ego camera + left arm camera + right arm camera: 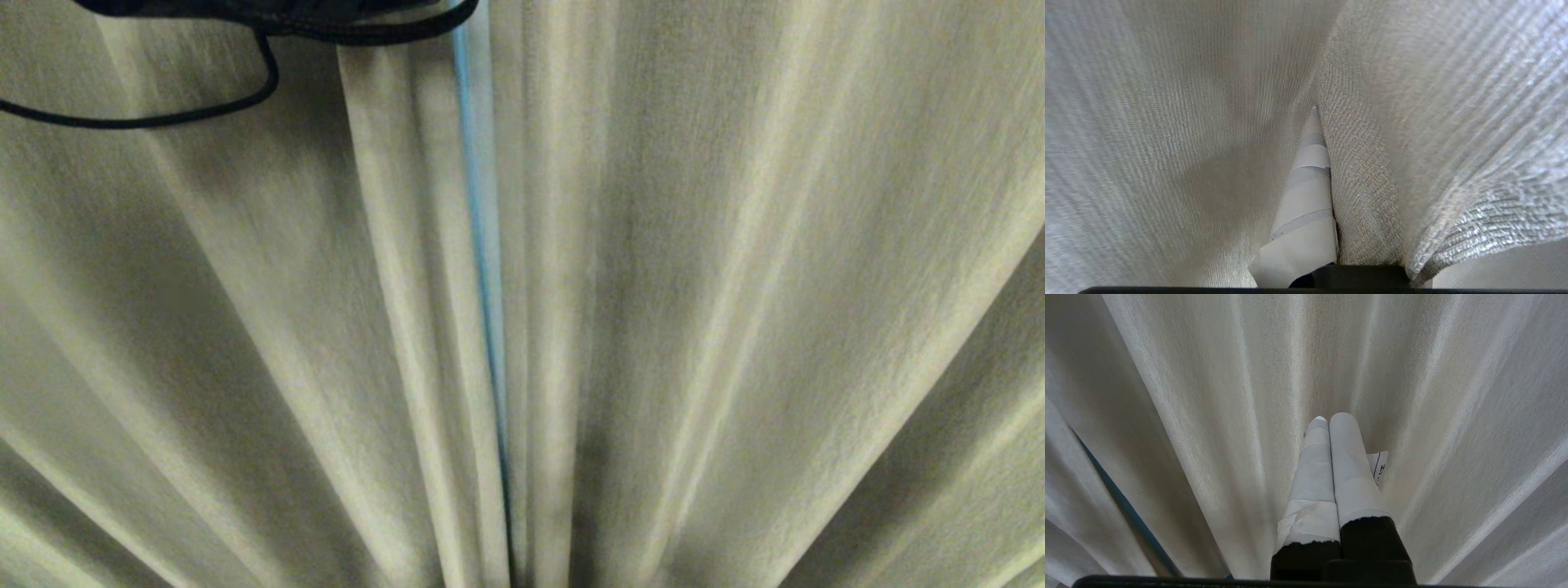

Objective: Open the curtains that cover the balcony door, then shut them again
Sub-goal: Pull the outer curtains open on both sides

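Observation:
The pale grey-beige curtains (735, 286) fill the head view in long pleats. Two panels meet at a thin blue slit (482, 245) in the middle. The balcony door is hidden behind them. In the left wrist view my left gripper (1318, 115) is shut on a fold of the woven curtain (1363, 175). One white-taped finger (1306, 192) shows, and the cloth covers the other. My right gripper (1331, 418) is shut with nothing in it, its taped fingers pointing at the curtain (1208, 396) just in front.
A black part of my left arm with a looping black cable (245, 90) hangs at the top left of the head view. A narrow blue gap (1122, 506) between panels shows in the right wrist view. A small paper tag (1381, 467) sticks out from one right finger.

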